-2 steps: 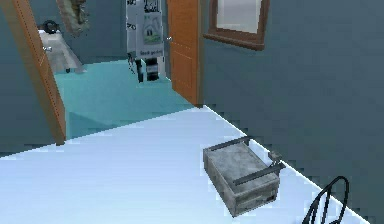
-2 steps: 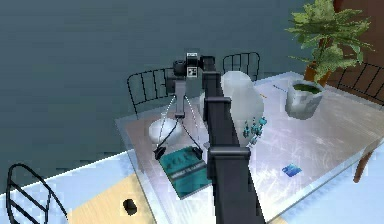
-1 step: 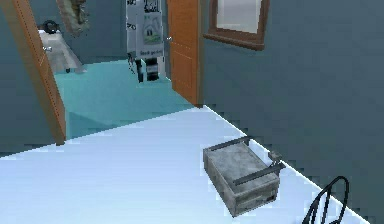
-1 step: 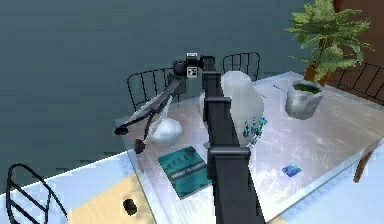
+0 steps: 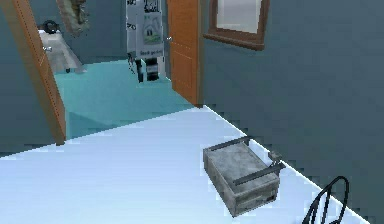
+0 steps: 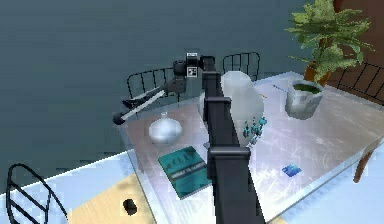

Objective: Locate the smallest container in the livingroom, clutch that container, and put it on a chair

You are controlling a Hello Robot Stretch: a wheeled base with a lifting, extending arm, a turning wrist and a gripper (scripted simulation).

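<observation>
Teal book (image 6: 188, 168), cover print illegible, on glass table (image 6: 320, 150); gripper (image 6: 145, 98) beyond, any load indiscernible.

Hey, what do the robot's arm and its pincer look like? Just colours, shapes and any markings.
The dark square-bar arm is nearly black, built of boxy sections with stepped edges. At its far end stand two small white squares with black marks. Left of them, the pincer has a dark, blocky body and two thin fingers.
</observation>
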